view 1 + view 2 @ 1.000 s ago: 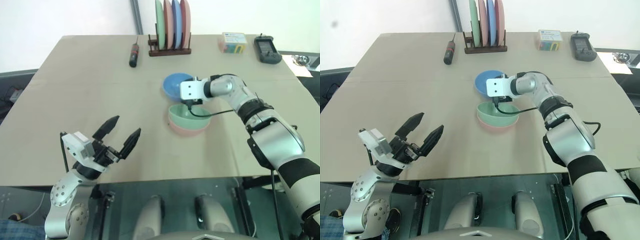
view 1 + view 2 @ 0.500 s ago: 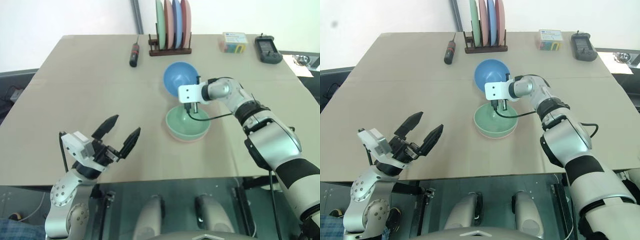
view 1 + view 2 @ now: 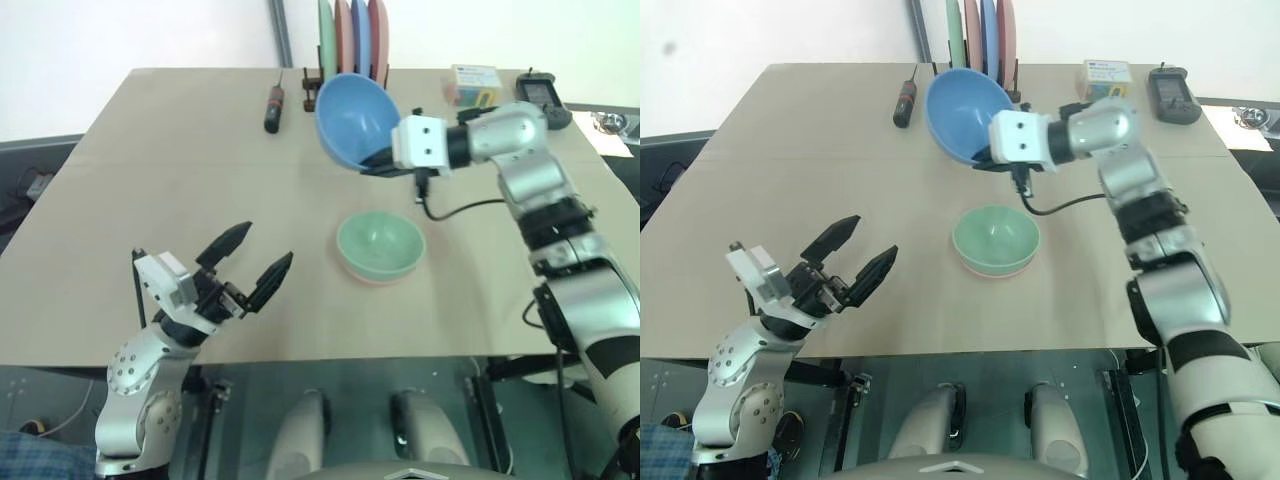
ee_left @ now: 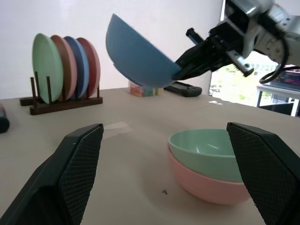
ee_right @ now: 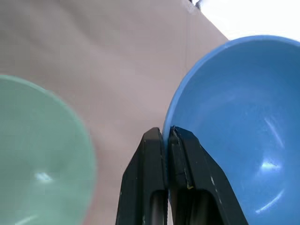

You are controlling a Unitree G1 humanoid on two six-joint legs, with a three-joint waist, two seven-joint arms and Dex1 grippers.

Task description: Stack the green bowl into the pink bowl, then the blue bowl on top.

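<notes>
Over on the left, the left gripper (image 3: 243, 264) hangs well above the near edge of the counter (image 3: 150, 180) with its fingers spread wide and nothing between them, well apart from the bowls. Toward the middle of the counter sits the green bowl (image 3: 379, 243), already nested inside the pink bowl (image 4: 201, 187), of which little more than a salmon band shows beneath the green rim. Above and behind that pair, the blue bowl (image 3: 354, 120) is up in the air, tilted so its hollow faces partly toward the robot, pinched at its rim by the right gripper (image 5: 167, 136), whose fingers are pressed together on the thin wall, one inside and one outside. Judging by how a pinch at one edge carries it, the bowl looks light, and its plain smooth plastic seems stiff enough to keep its shape. That same glossy surface could let it pivot or slip in so narrow a hold, so I would guess it wants levelling out before it is lowered. The rim looks like the only sensible place to hold it, since the round body offers no other purchase.
</notes>
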